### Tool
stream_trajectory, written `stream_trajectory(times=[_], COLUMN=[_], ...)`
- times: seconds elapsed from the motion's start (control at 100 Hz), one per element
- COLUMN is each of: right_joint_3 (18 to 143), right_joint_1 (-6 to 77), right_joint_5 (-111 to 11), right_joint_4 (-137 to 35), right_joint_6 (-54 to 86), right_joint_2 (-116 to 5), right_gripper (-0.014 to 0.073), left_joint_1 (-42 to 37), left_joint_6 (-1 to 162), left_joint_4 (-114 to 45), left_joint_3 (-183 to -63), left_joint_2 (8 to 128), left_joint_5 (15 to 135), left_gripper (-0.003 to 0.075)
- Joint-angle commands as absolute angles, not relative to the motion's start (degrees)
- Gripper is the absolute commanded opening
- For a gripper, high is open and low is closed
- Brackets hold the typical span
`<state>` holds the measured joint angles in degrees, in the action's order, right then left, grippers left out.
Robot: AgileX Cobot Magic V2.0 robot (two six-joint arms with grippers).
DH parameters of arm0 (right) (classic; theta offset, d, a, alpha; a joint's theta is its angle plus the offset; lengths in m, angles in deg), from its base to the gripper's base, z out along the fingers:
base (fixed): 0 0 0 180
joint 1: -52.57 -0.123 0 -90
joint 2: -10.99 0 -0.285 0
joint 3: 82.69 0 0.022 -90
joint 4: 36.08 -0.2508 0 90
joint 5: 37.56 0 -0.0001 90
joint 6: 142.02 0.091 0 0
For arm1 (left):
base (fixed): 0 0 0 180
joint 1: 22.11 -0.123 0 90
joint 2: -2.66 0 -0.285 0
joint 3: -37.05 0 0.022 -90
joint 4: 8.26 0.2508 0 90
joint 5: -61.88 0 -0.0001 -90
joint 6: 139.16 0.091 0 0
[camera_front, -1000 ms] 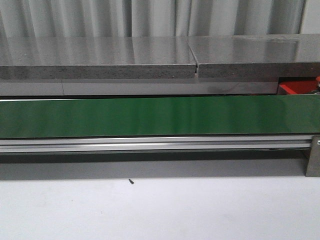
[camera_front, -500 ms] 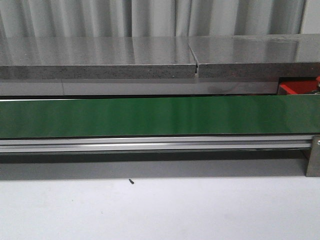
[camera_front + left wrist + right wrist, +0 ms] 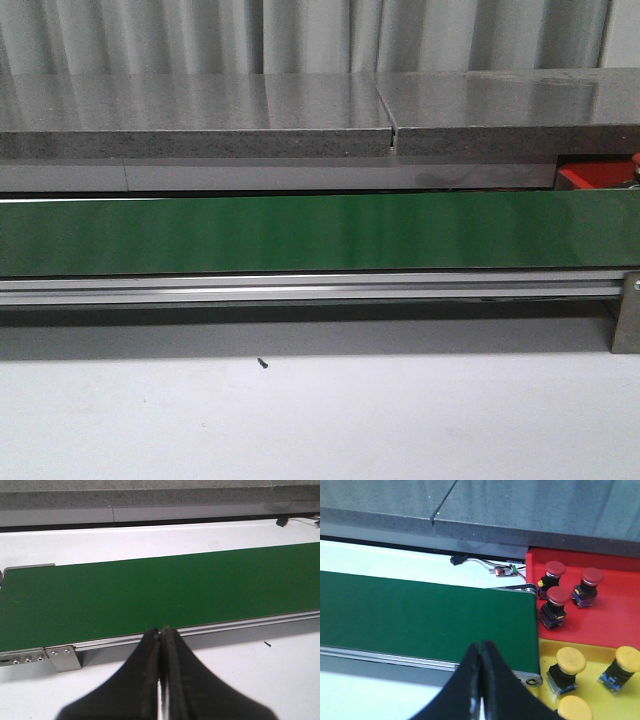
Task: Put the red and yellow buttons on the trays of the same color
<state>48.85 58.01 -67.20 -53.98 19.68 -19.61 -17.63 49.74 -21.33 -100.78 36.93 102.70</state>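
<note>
At the belt's end, the right wrist view shows a red tray (image 3: 615, 620) holding three red buttons (image 3: 555, 569) (image 3: 593, 576) (image 3: 558, 596). Beside it lies a yellow tray (image 3: 595, 652) with three yellow buttons (image 3: 570, 661) (image 3: 627, 659) (image 3: 575, 709). My right gripper (image 3: 481, 643) is shut and empty over the near edge of the green belt (image 3: 420, 615), apart from both trays. The left gripper (image 3: 161, 630) is shut with nothing in it at the belt's (image 3: 150, 590) near rail. In the front view only a corner of the red tray (image 3: 590, 177) shows, and neither gripper.
The long green belt (image 3: 300, 232) carries nothing. A grey stone ledge (image 3: 200, 110) runs behind it. A tiny black screw (image 3: 262, 363) lies on the white table. A cable with a small circuit board (image 3: 501, 571) sits behind the belt's end. A metal bracket (image 3: 62, 657) holds the rail.
</note>
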Motion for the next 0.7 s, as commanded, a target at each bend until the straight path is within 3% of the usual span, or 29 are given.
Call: stream_trajectory(times=[0.0,0.3,0.69], right_joint_3=[48.55,46.2,46.09], right_joint_1=[57.94,57.94,57.94], right_joint_5=[-64.05,-63.44,-63.24], right_joint_4=[-54.2,-54.25,-54.25], right_joint_6=[19.26,19.26,19.26], right_joint_2=[-16.84,-14.44,-14.44], right_gripper=[-0.0115,-0.0115,-0.0115], left_joint_1=[-17.17,-18.3,-30.45], left_joint_6=[49.82,49.82,49.82], left_joint_4=[-22.33,-22.12,-23.23], left_joint_3=[-102.33,-102.71,-112.5], left_joint_2=[37.16,39.42,59.87], left_joint_5=[98.74,96.61,93.15], left_gripper=[-0.0019,-0.0019,-0.0019])
